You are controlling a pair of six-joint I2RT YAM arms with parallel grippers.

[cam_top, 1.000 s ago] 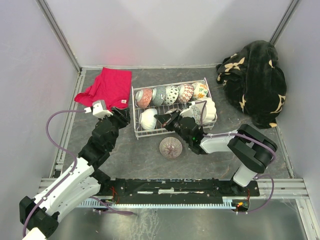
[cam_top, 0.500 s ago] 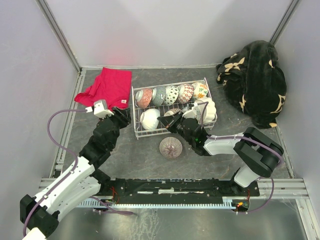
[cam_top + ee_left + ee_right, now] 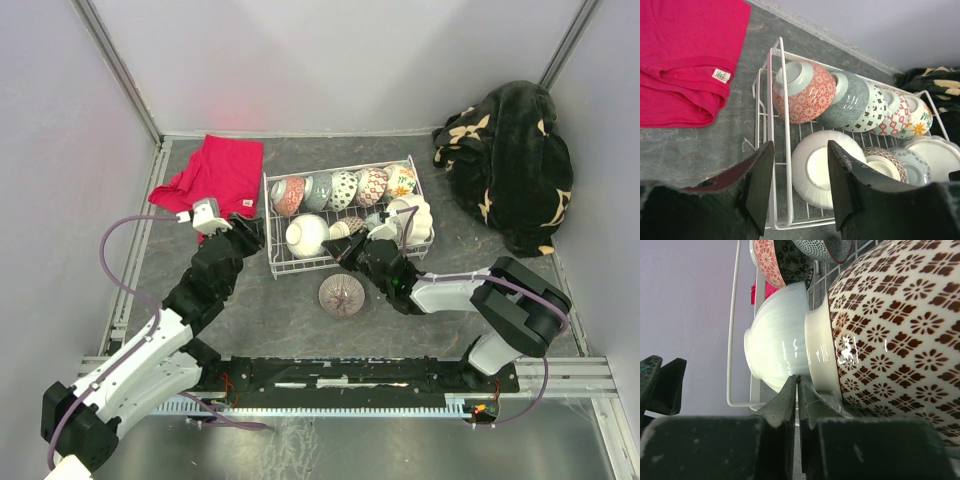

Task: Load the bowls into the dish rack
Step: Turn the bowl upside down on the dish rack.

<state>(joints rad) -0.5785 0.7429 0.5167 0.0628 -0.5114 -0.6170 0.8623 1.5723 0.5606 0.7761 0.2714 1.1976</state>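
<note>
Right gripper (image 3: 797, 383) jaws almost together by the foot of the brown-lattice bowl (image 3: 890, 315), near row of the dish rack (image 3: 268, 225); pinching or not, I cannot tell. Left gripper (image 3: 800, 150) gapes empty over the rack's left edge. Placing step, I judge; next, clear out and fetch the loose bowl (image 3: 341, 294) off the rack's near edge.

The rectangular white wire dish rack (image 3: 268, 240) sat level. Five patterned ceramic bowls (image 3: 343, 189) stood on edge along its back row. In front, a plain white ribbed bowl (image 3: 306, 235) lay tipped, touching a brown-lattice bowl (image 3: 890, 315). One dark-patterned bowl (image 3: 342, 295) lay outside, just before the rack.
</note>
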